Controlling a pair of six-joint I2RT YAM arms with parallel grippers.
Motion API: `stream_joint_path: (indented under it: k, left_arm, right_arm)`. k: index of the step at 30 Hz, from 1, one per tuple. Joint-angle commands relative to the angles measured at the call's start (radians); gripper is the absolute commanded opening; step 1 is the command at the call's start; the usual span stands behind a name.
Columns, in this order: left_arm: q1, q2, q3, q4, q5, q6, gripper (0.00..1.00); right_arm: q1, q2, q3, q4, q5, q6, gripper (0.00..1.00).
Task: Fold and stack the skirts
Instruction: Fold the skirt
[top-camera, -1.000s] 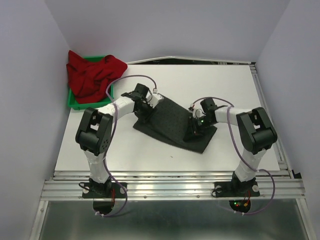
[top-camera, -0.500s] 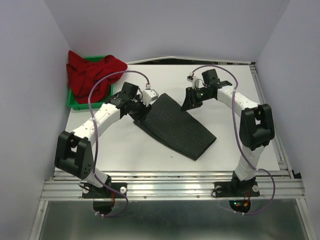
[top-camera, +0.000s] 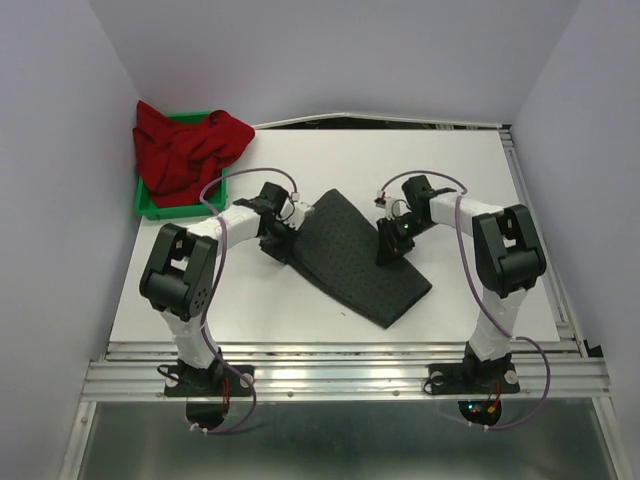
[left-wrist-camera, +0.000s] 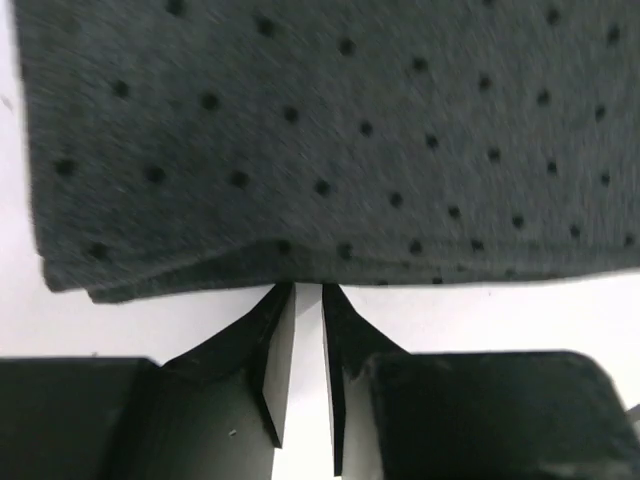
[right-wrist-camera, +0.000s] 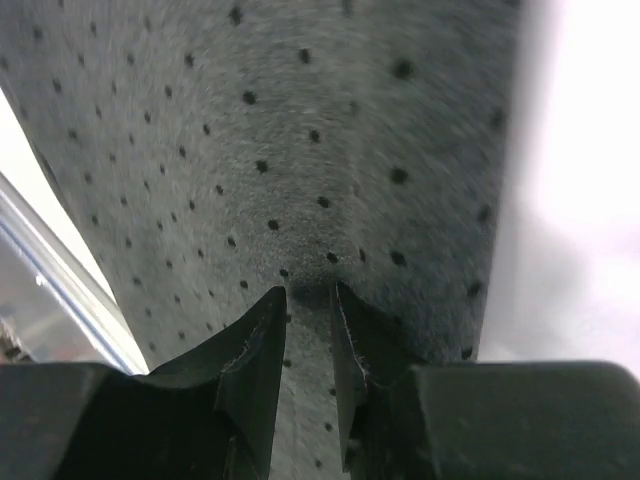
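Note:
The charcoal dotted skirt (top-camera: 350, 255) lies folded flat in the middle of the white table (top-camera: 470, 180). My left gripper (top-camera: 283, 243) is low at its left edge. In the left wrist view the left gripper (left-wrist-camera: 308, 287) has its jaws almost together and empty, with the tips touching the hem of the skirt (left-wrist-camera: 330, 130). My right gripper (top-camera: 388, 250) rests on the skirt's right part. In the right wrist view the right gripper (right-wrist-camera: 310, 292) has its jaws nearly closed, with the tips pressing into the cloth (right-wrist-camera: 280, 130). The red skirt (top-camera: 185, 150) is heaped at the back left.
A small green bin (top-camera: 150, 208) sits under the red skirt by the left wall. The table's metal rail (top-camera: 340, 365) runs along the near edge, and walls close in the left, right and back.
Half a second ago both grippers were low beside the skirt's far end. Both have moved, the left to its left edge and the right onto its right part. The skirt has barely shifted.

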Motion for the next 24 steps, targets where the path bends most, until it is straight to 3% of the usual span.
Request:
stream_joint_path:
  k: [1,8,12,14,16,17,18,19,24]
  left_arm:
    - [0.004,0.094,0.090,0.036,0.010,-0.016,0.28]
    - [0.002,0.345,0.507,-0.022,0.046,-0.007,0.29]
    - [0.007,0.320,0.618,-0.021,0.042,0.034,0.44]
    - [0.016,0.249,0.570,0.002,0.036,0.083,0.49]
    - [0.022,0.094,0.417,0.066,0.004,0.135,0.60]
    - [0.022,0.032,0.288,0.118,-0.009,0.215,0.80]
    - [0.022,-0.095,0.223,0.146,-0.031,0.260,0.84]
    - [0.022,-0.159,0.154,0.169,-0.041,0.301,0.99]
    - [-0.004,-0.495,-0.212,0.266,-0.102,0.511,0.99]
  right_arm:
    - [0.020,-0.068,-0.136,-0.002,0.010,-0.020,0.31]
    - [0.038,-0.092,-0.218,0.050,-0.162,0.087,0.33]
    - [0.038,-0.100,-0.092,0.055,-0.214,0.139,0.45]
    - [0.038,-0.111,-0.040,0.055,-0.199,0.142,0.50]
    - [0.038,-0.124,0.022,0.058,-0.166,0.147,0.56]
    - [0.038,-0.124,0.036,0.064,-0.163,0.147,0.59]
    - [0.038,-0.120,0.051,0.069,-0.177,0.149,0.60]
    - [0.047,-0.117,0.054,0.075,-0.183,0.149,0.60]
    - [0.102,-0.069,0.048,0.090,-0.208,0.149,0.60]
